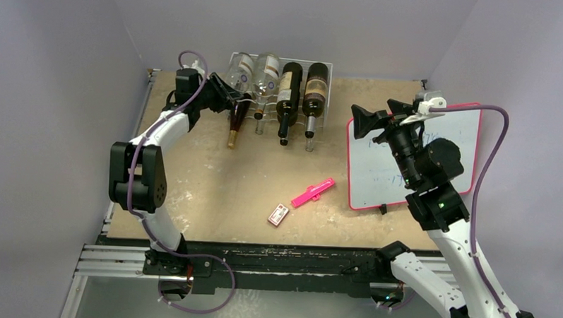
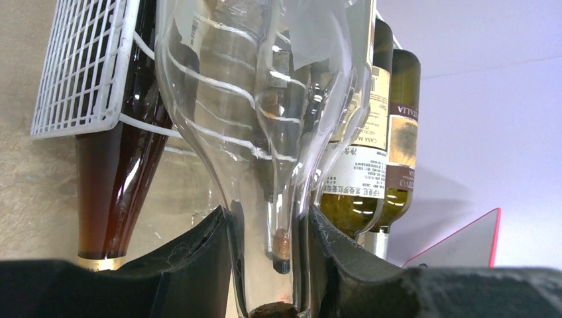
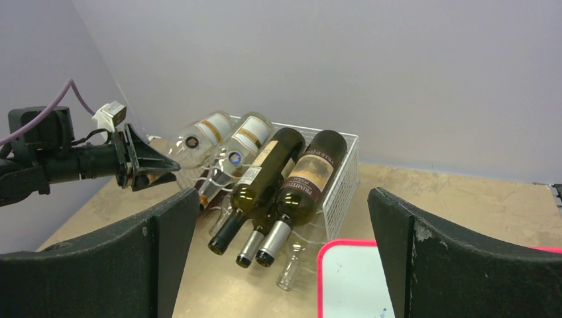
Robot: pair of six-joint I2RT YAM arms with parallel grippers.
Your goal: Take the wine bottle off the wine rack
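Left wrist: left hand (image 2: 268, 258) pinches clear wine bottle (image 2: 225, 99) by its neck.
Glass likely light, slick, breakable; neck offers the surest hold.

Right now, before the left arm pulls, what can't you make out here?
Top view: whiteboard writing, too small, partly behind the right arm.
Top view: small card print, too small.
Left wrist view: held clear bottle mouth, cut off by the bottom edge.
Right wrist view: lower bottles' bodies, hidden behind the upper bottles.
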